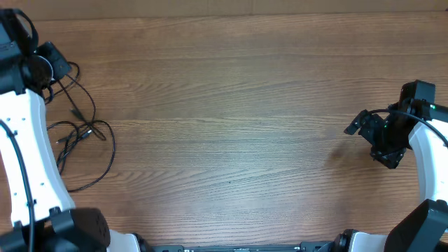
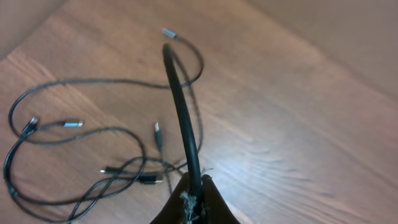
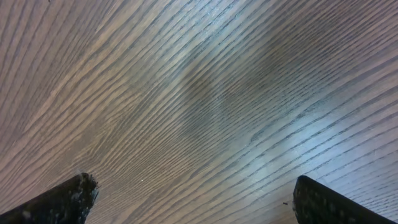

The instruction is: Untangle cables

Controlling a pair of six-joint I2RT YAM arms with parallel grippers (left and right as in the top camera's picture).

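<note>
Black cable [image 2: 182,112] is pinched between the shut fingers of the left gripper [image 2: 191,196] and runs straight up and away from the fingertips. A silver-tipped plug [image 2: 169,32] lies on the wooden table [image 1: 231,105] just past its far end. The wrist view does not show whether that plug belongs to the held cable. The other cables [image 1: 80,133] lie on the table well below this gripper, to its left in the wrist view, in loose overlapping loops with several small plug ends among them. The right gripper [image 3: 196,200] is spread wide, with one fingertip [image 3: 65,198] at each lower corner of its wrist view and only wood grain between them. It grips nothing and is well apart from the cables.
</note>
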